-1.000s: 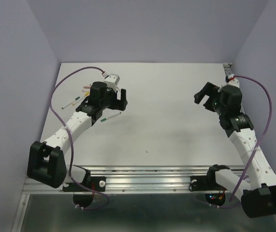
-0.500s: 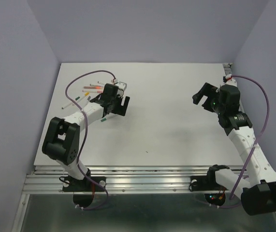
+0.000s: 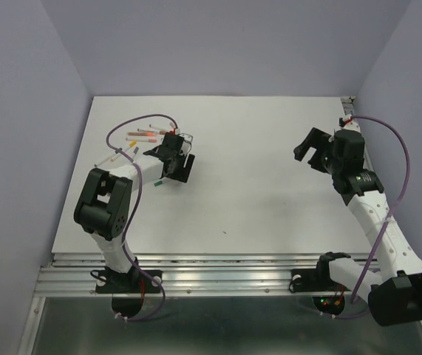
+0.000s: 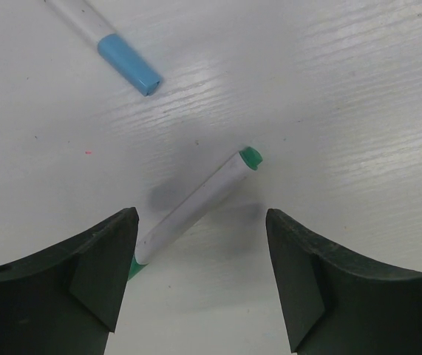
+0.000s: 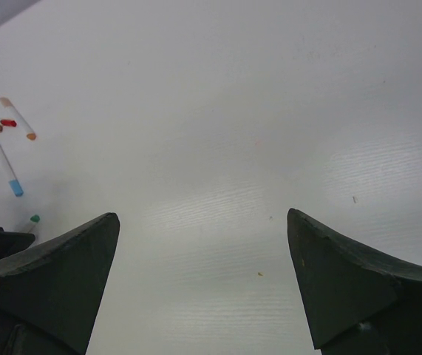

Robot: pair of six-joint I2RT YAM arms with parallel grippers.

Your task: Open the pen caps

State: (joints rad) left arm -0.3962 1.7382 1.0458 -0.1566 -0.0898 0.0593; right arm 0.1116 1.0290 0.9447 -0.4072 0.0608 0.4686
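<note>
At the far left of the white table (image 3: 270,200), a loose scatter of thin white plastic pens lies with its short red and orange caps (image 3: 143,135) near the left gripper (image 4: 199,222) but outside its reach. Just right of them, that gripper hangs low over one slim white pen (image 4: 196,200) that shows green at both ends. Its jaws stand fairly wide and hold nothing; the black fingers (image 4: 100,266) straddle the pen without clamping it. The pen's long axis slants across the gap, from the near end by the left finger up and away to the right, so it lies neither square to the jaws nor along them. The far end carries only a tiny green plug (image 4: 251,157). The short green cap (image 4: 132,268) is, I judge, the piece at the near end, mostly hidden behind the left finger, so the pen points cap-first toward that finger. A second pen with a short blue cap (image 4: 129,65) lies beyond, clear of the jaws, its cap end aimed down and right. Closing as things stand would probably catch the barrel, leaving the cap for the other gripper. The right gripper (image 3: 312,150) hovers above bare table at the right side, jaws spread wide and empty, well apart from every pen, so the left gripper is much the nearer.
</note>
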